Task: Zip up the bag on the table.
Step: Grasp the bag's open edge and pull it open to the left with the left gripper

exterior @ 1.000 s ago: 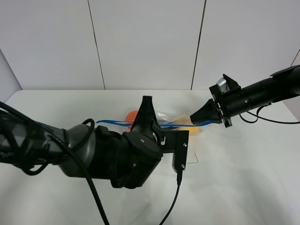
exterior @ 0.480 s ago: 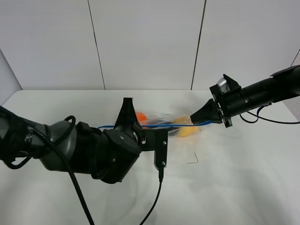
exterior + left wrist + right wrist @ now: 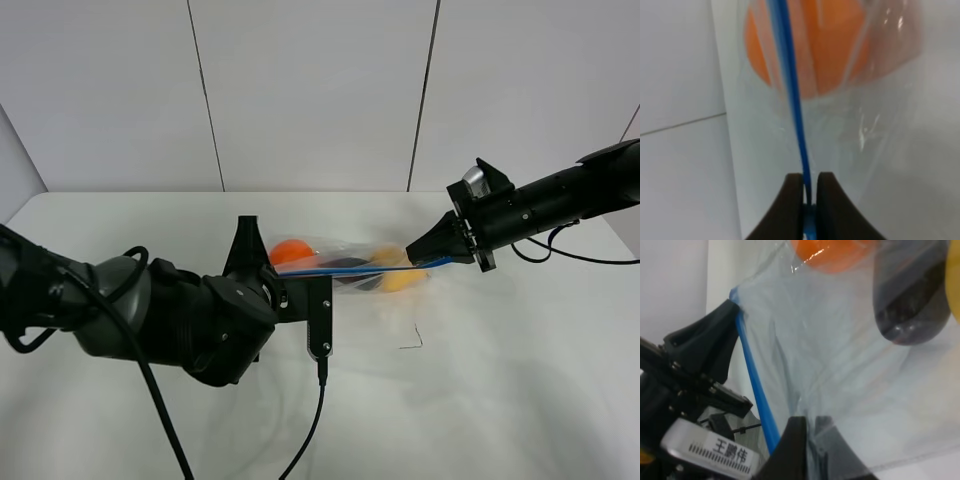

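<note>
The table [image 3: 520, 400] spans the whole scene. Over its middle the bag [image 3: 345, 255] hangs stretched between the two arms, and its blue strip [image 3: 365, 268] runs taut from one gripper to the other. The left gripper [image 3: 810, 186] pinches the strip at the bag's left end, jaws closed tight on it. The right gripper [image 3: 418, 250] clamps the bag's right end the same way. Inside lie an orange toy [image 3: 292, 251], a dark one [image 3: 912, 305] and a yellow one [image 3: 403, 282].
</note>
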Robot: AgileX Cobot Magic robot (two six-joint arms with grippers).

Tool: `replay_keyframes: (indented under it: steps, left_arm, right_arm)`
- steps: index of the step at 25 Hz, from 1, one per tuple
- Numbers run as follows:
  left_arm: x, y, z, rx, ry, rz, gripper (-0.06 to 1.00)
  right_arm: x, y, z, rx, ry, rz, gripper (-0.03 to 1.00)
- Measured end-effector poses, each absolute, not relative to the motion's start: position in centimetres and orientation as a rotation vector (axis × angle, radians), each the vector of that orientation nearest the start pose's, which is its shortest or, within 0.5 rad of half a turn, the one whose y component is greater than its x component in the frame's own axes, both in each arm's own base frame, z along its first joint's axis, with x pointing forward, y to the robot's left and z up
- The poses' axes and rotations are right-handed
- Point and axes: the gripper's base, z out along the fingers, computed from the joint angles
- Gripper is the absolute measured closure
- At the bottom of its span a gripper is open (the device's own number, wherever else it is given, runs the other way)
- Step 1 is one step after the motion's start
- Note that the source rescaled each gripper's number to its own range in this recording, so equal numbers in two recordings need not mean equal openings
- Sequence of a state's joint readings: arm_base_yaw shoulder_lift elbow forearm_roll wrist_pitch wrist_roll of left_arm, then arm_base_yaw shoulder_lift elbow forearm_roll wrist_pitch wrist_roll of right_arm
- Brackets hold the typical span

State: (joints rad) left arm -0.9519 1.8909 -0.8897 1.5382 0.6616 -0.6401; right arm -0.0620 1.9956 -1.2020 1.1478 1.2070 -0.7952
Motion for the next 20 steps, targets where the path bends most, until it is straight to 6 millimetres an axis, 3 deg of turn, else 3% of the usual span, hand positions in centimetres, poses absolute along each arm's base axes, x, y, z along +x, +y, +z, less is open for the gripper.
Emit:
replay_keyframes:
  steps: [20]
  left_arm:
    - [25.6, -22.8, 13.6, 1.689, 1.719, 0.818, 0.94]
  right_arm:
    - [36.3, 5.5, 17.1, -0.114, 2.632, 1.461, 0.97]
